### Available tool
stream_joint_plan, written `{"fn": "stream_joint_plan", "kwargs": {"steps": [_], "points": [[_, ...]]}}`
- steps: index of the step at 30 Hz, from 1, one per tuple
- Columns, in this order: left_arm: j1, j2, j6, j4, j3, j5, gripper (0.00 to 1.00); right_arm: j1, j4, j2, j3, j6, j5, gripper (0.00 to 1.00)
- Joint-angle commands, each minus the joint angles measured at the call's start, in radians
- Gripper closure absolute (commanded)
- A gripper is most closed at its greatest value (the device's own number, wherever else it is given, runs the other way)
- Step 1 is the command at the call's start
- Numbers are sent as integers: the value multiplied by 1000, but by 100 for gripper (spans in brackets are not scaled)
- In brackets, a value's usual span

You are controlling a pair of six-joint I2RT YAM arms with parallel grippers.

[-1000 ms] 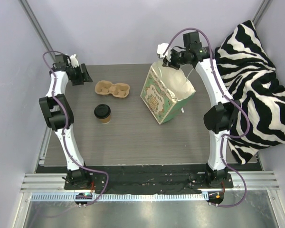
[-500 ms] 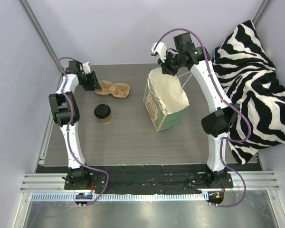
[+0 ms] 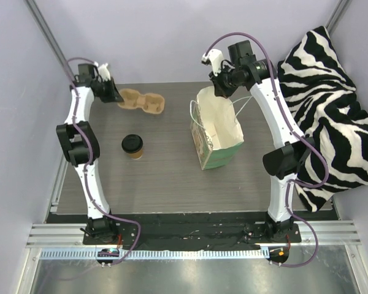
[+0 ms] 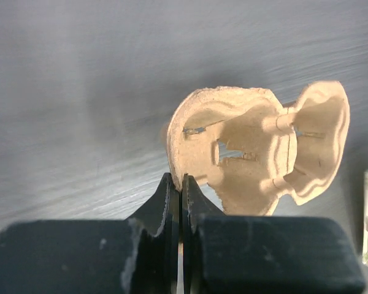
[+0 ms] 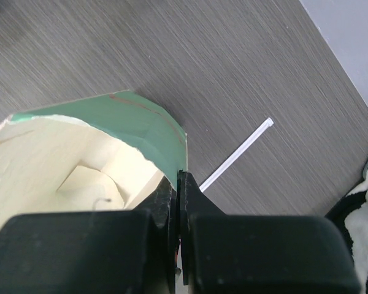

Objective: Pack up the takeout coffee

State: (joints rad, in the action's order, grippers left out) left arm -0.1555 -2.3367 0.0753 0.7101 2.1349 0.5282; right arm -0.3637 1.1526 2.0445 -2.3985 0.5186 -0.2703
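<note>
Here the coffee cup [image 3: 132, 146] stands upright on the tabletop [image 3: 165, 177], left of centre, with its black lid on. Neither arm touches it. It sits on the near side of the cup carrier [image 3: 142, 101] and well apart from the paper bag [image 3: 218, 131].

The left pincer [image 3: 113, 97] is at the far left corner, its jaws pressed together on the thin edge of the brown pulp carrier. The left wrist view shows this plainly: the pincer [image 4: 181, 190] pinches the rim of the carrier [image 4: 257, 159], whose two wells open toward the camera. The carrier is lifted off the tabletop.

The right pincer [image 3: 224, 86] reaches over the far side of the bag and is clamped on its top rim. In the right wrist view the pincer [image 5: 179, 184] grips the green edge of the bag [image 5: 80, 153], and the cream inside is open to view. The bag stands upright, mouth open, right of centre, with a white string handle [image 3: 195, 125] hanging at its left side.

A zebra-striped cushion [image 3: 331, 104] lies beyond the tabletop's right edge.
</note>
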Motion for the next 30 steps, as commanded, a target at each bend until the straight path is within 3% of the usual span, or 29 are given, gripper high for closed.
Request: {"fn": "stream_joint_plan", "kwargs": {"steps": [1,9,12,15,16,22,26,30], "points": [[-7,250,-135,101,206,136,100,-4,-33,-96,16,-75,48,99],[34,603,-238,11,221,243,100,-4,-47,-110,52,-126,141,99],[91,666,-294,5,241,276,100,-6,-47,-110,52,-147,170,99],[224,741,-408,61,235,242,100,-6,-42,-109,45,-173,189,99],[302,763,-502,119,241,202,100,-6,-42,-110,45,-178,195,99],[586,784,-710,238,227,-6,100,-27,-36,-132,59,-198,206,99],[764,786,-875,213,175,-282,100,-75,-59,-170,110,-201,246,99],[898,780,-973,157,106,-463,100,-112,-82,-196,144,-210,266,99]]}}
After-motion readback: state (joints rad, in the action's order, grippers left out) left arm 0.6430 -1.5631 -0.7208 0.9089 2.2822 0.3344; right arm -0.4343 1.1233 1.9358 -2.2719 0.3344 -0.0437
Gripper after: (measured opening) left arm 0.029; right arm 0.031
